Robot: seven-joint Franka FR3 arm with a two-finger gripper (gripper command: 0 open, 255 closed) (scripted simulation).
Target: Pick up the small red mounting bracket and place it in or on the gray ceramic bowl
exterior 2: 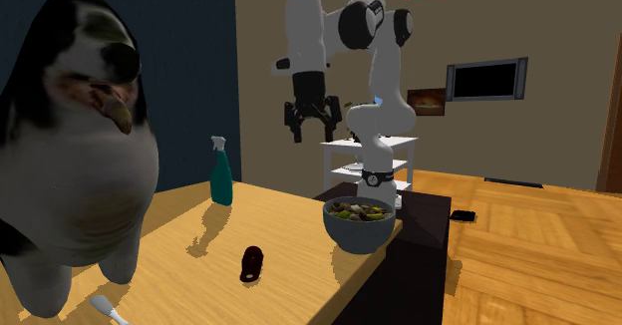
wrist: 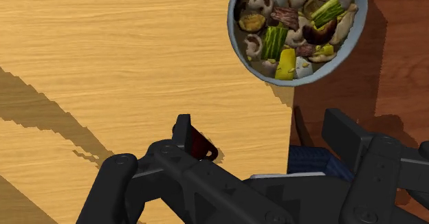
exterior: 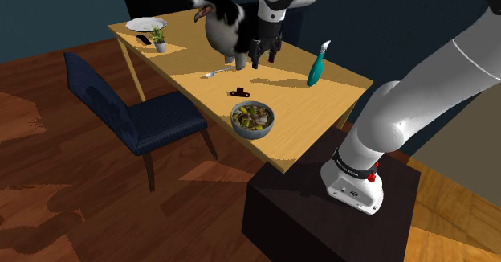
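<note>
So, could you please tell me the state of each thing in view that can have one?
End effector: open, empty, above the table.
Bracket: lying on the table, not held.
Bowl: upright, full of food.
Spray bottle: standing upright.
Spoon: lying flat on the table.

1. surface [exterior: 297, 108]: light wood, fine grain, matt.
2. floor [exterior: 72, 188]: dark wood planks, faint sheen.
3. bowl [exterior 2: 357, 235]: smooth grey wall, slightly glossy.
4. arm [exterior: 417, 100]: glossy white shell.
5. fingers [wrist: 350, 135]: matt black.
6. chair [exterior: 160, 120]: dark blue, cloth-like weave.
</note>
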